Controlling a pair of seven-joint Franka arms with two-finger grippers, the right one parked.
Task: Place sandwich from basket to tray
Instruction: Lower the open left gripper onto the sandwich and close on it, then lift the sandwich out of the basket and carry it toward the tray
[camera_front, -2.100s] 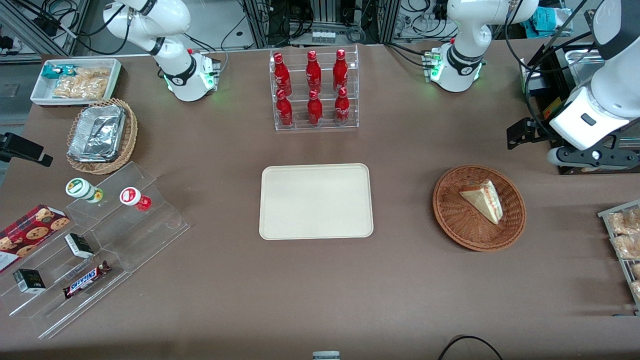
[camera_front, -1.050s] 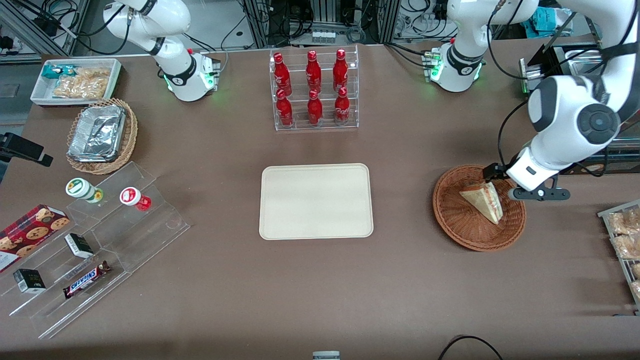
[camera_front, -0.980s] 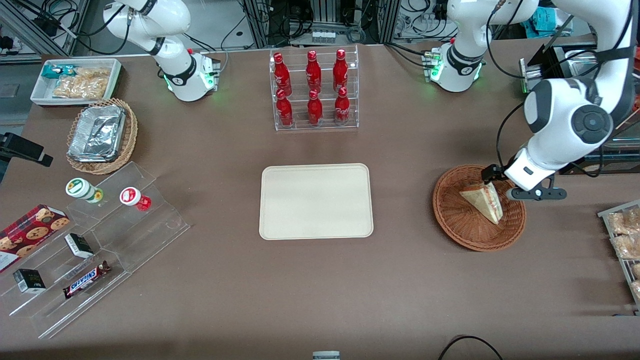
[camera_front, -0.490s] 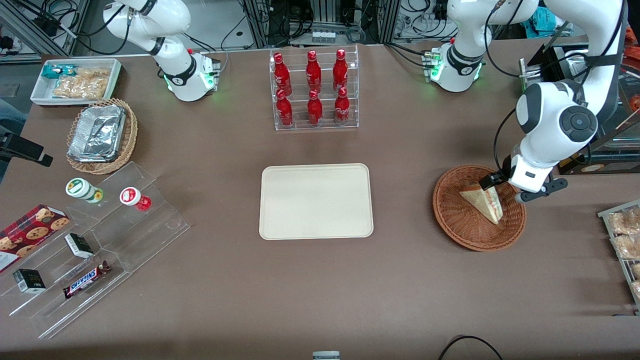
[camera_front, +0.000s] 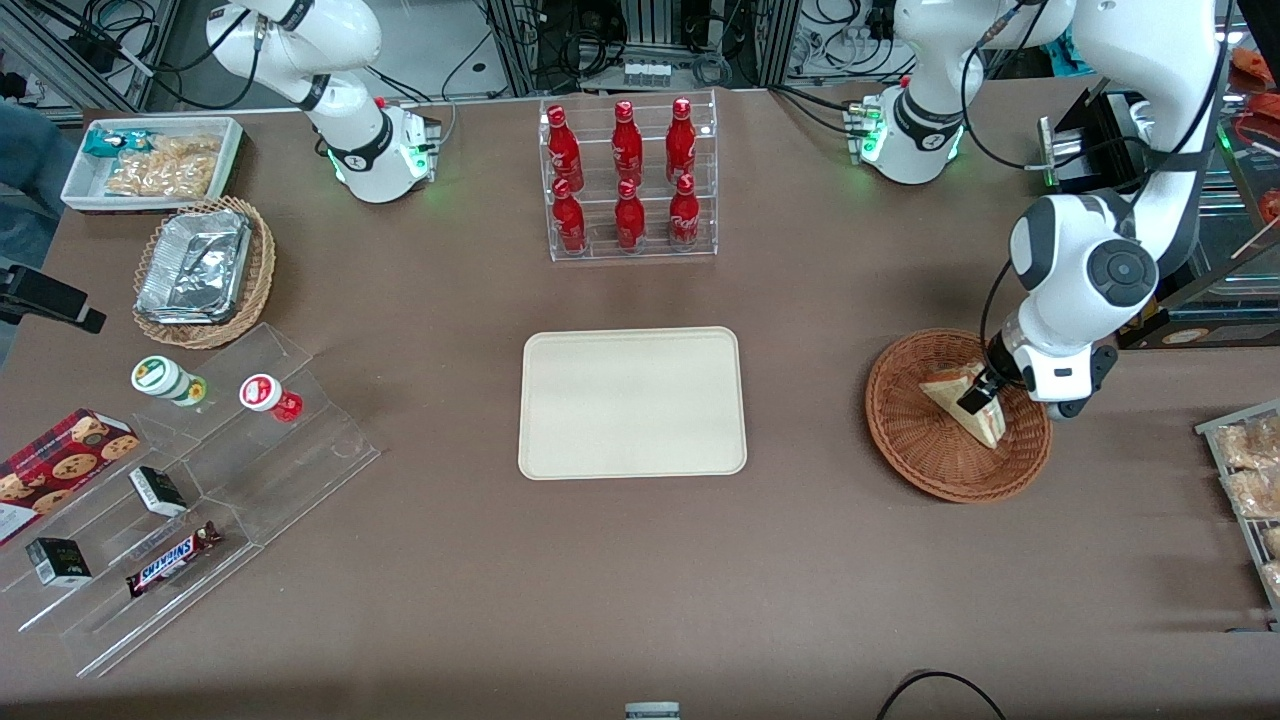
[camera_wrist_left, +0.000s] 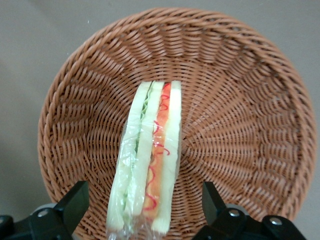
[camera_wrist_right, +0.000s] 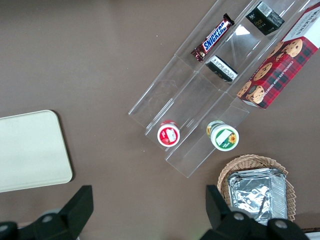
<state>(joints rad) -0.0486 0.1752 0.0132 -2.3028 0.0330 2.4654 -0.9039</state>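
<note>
Directly over the sandwich (camera_wrist_left: 148, 165) in the basket (camera_wrist_left: 240, 100), gripper (camera_wrist_left: 142, 210) spread wide

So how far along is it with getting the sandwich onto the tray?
Early on. Done: the left gripper is over the basket, fingers open, one on each side of the sandwich. In hand: lining up the grasp; the fingers have not closed. Left: grip the sandwich, lift it out and set it on the tray, which holds nothing yet.
</note>
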